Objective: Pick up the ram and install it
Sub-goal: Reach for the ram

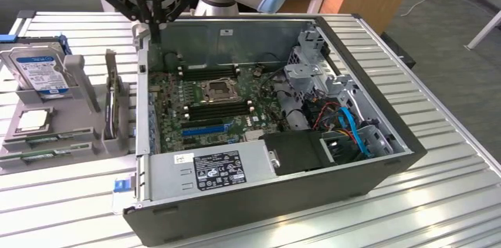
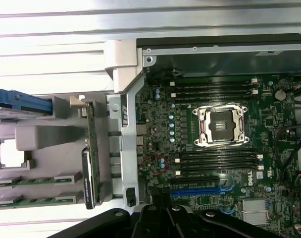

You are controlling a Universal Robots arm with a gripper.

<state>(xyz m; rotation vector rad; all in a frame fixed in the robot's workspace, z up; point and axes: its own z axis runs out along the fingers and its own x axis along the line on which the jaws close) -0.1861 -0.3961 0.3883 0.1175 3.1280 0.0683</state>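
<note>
Resting in the grey holder [image 1: 81,81], two ram sticks [image 1: 55,138], hard drive [image 1: 35,69].

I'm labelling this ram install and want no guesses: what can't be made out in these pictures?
- Ram sticks: both views, sunk in the gray holder; chips and sticker hidden by its slots.
- Memory slots: both views, latches too small to tell open or shut.
- Hard drive: wrist view, cut off by the picture edge.
- Power supply label: exterior view, print too small to read.
</note>
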